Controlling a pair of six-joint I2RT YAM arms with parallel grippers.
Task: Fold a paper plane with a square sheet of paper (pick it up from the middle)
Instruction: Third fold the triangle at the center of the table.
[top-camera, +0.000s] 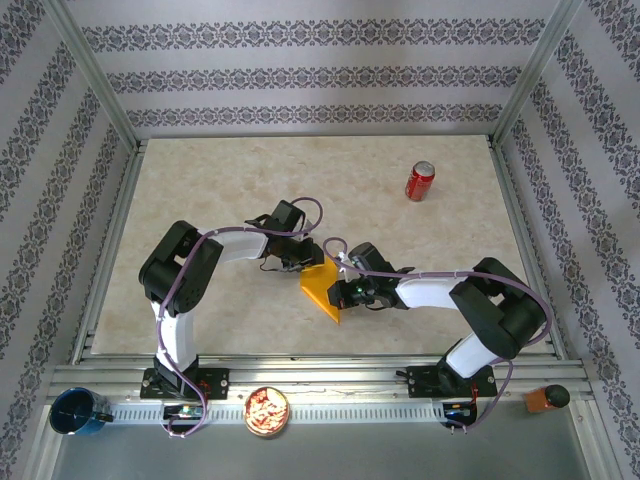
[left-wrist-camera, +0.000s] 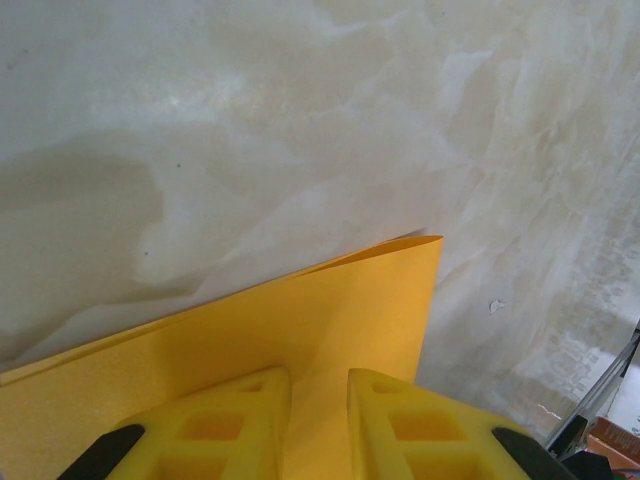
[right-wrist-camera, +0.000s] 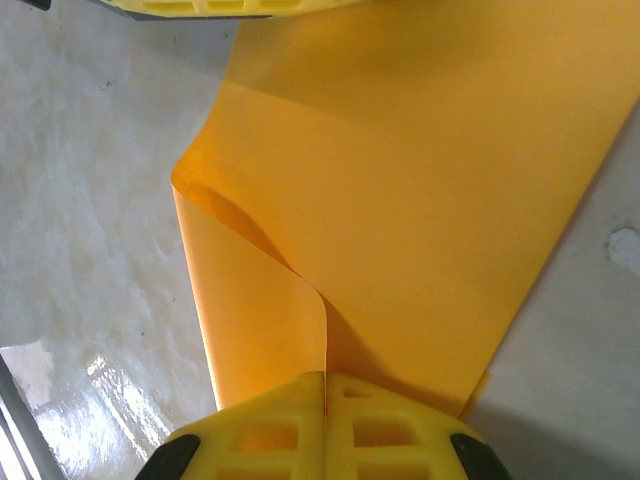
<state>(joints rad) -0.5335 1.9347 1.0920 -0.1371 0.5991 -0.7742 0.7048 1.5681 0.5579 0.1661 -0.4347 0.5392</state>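
The square sheet of paper (top-camera: 322, 286), orange-yellow and partly folded over, lies near the middle of the table between my two grippers. In the right wrist view one flap of the paper (right-wrist-camera: 420, 200) curls up, and my right gripper (right-wrist-camera: 325, 378) is shut on that raised edge. From the top, the right gripper (top-camera: 340, 291) sits at the sheet's right side. My left gripper (top-camera: 298, 262) is at the sheet's upper left edge. Its fingers (left-wrist-camera: 319, 375) stand a little apart over the flat paper (left-wrist-camera: 330, 310), which shows in the gap between them.
A red soda can (top-camera: 419, 181) stands upright at the back right. Along the near rail are a blue cup (top-camera: 78, 411), a bowl of snacks (top-camera: 267, 411) and an orange block (top-camera: 545, 398). Metal frame posts and patterned walls border the marbled table (top-camera: 220, 190).
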